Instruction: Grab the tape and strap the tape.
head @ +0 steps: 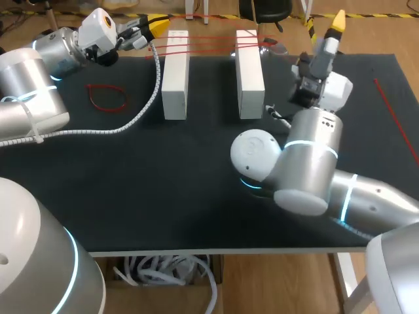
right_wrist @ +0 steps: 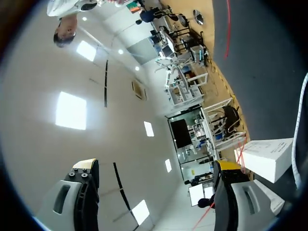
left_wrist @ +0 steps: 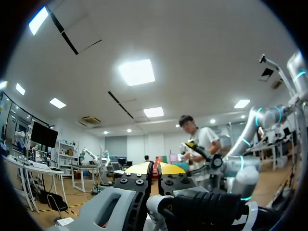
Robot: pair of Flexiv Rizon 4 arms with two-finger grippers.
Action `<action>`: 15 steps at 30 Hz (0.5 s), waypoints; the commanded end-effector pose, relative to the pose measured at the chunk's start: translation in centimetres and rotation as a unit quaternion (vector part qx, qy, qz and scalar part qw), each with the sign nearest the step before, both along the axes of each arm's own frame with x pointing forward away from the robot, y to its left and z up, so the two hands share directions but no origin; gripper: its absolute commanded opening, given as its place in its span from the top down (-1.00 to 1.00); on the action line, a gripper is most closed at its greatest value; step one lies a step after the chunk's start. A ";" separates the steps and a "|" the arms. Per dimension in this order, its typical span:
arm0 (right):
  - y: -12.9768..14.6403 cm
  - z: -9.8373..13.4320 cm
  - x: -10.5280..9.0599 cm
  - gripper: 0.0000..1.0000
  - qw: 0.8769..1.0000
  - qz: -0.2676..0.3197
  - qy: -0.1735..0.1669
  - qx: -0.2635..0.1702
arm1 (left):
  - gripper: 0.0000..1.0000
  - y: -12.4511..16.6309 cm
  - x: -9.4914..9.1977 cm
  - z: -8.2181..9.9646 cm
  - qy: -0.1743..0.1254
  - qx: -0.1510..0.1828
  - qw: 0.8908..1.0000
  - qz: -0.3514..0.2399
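Observation:
Two white blocks (head: 175, 75) (head: 249, 73) stand side by side at the far middle of the black mat. Red tape (head: 209, 43) runs in thin strands across their far ends. My left gripper (head: 159, 26) sits just left of the left block, shut on the end of that red tape. In the left wrist view a red sliver (left_wrist: 155, 164) shows between the closed yellow tips of the left gripper (left_wrist: 154, 170). My right gripper (head: 335, 26) points upward to the right of the right block, open and empty. In the right wrist view the right gripper (right_wrist: 156, 168) has its fingers far apart, beside one white block (right_wrist: 269, 156).
A loose loop of red tape (head: 108, 97) lies on the mat at the left. Another red strand (head: 396, 121) lies along the mat's right side. My left arm's white coiled cable (head: 141, 112) trails over the mat beside the left block.

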State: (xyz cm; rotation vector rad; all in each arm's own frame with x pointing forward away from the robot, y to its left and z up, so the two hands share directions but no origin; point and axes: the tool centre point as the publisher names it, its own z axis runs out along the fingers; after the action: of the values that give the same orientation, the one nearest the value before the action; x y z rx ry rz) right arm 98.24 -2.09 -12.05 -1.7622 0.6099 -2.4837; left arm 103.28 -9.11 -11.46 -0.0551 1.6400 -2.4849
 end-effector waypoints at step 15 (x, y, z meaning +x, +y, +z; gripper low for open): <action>-0.1 -3.3 0.7 -1.00 0.991 0.118 0.034 -0.047 | 1.00 0.0 -0.1 -0.1 -0.001 -0.001 1.000 0.002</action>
State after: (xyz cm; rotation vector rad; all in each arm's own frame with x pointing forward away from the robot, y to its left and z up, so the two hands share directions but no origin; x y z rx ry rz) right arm 98.24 -1.31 -15.30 -1.8871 0.4018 -2.3647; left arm 103.28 -9.10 -11.46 -0.0552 1.6401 -2.4849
